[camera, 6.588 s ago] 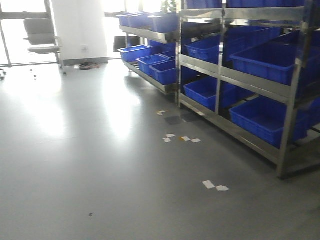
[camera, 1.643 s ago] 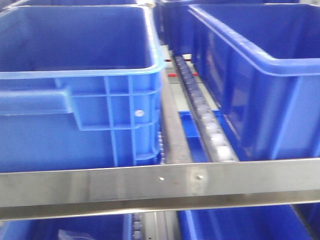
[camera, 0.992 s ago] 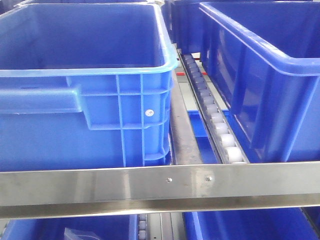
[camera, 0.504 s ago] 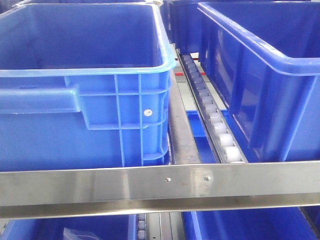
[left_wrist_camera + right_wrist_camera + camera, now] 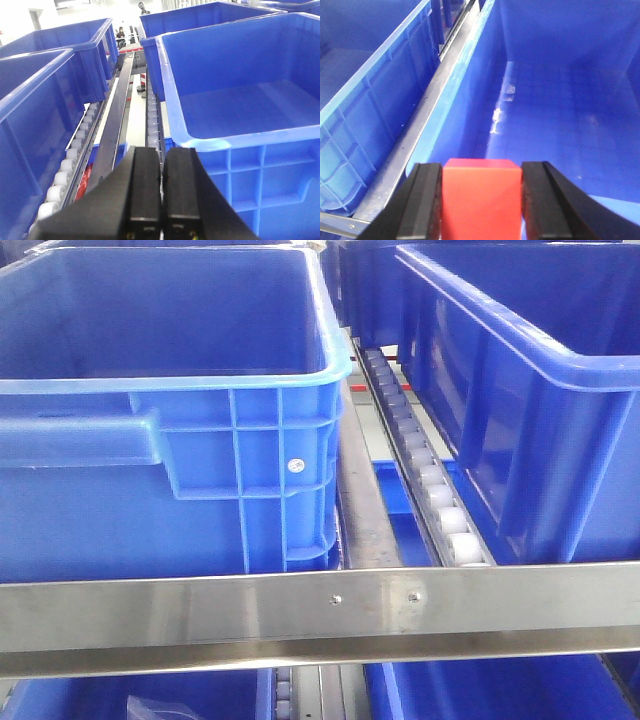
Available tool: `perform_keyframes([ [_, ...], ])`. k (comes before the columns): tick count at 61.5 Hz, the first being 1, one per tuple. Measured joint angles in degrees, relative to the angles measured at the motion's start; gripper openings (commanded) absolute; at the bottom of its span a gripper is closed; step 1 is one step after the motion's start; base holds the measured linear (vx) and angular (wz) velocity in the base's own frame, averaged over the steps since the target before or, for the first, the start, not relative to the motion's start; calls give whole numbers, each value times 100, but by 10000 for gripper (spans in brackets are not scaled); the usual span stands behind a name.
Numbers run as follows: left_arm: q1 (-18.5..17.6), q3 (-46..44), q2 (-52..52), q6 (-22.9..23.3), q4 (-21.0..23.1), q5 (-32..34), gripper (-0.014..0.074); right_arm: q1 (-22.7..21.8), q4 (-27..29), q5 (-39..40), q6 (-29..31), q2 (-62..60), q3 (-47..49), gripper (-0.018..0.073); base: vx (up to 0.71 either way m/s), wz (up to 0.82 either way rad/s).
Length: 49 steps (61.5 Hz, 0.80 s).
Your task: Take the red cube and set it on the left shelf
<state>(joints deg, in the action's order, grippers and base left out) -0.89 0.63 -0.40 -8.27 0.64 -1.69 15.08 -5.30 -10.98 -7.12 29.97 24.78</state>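
Observation:
The red cube [image 5: 481, 200] sits clamped between the black fingers of my right gripper [image 5: 481, 175], which is shut on it. It hangs in front of the near rim of a dark blue crate [image 5: 560, 100] on the left shelf [image 5: 300, 615]. That shelf is a steel rack level with white roller tracks [image 5: 430, 490] and large blue crates [image 5: 150, 470]. My left gripper [image 5: 161, 152] is shut with nothing in it. It hovers over the gap between two crates, beside one crate's near corner [image 5: 200, 145]. Neither gripper shows in the front view.
A steel rail [image 5: 420, 130] separates the crate behind the cube from its neighbour [image 5: 365, 100]. Another crate [image 5: 560, 420] stands right of the rollers. More blue crates [image 5: 480, 690] sit on the level below. Something red [image 5: 86, 177] lies beneath a roller track.
The front view went from a distant look at the floor and racks to a close view of the shelf. Over the last half second nothing has visibly moved.

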Motion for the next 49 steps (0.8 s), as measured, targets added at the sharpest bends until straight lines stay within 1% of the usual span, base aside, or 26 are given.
perform_keyframes([
  [13,0,0,0,0,0,0,106,0,0,217,0,205,78,57,-1,8],
  [26,0,0,0,0,0,0,106,-51,0,289,0,1387,852,57,0,0],
  [30,0,0,0,0,0,0,106,-188,0,328,0,1883,1201,57,0,0],
  [43,0,0,0,0,0,0,106,-1035,0,358,0,3435,2284,57,0,0],
  [49,0,0,0,0,0,0,106,-1297,0,358,0,3954,2656,57,0,0],
])
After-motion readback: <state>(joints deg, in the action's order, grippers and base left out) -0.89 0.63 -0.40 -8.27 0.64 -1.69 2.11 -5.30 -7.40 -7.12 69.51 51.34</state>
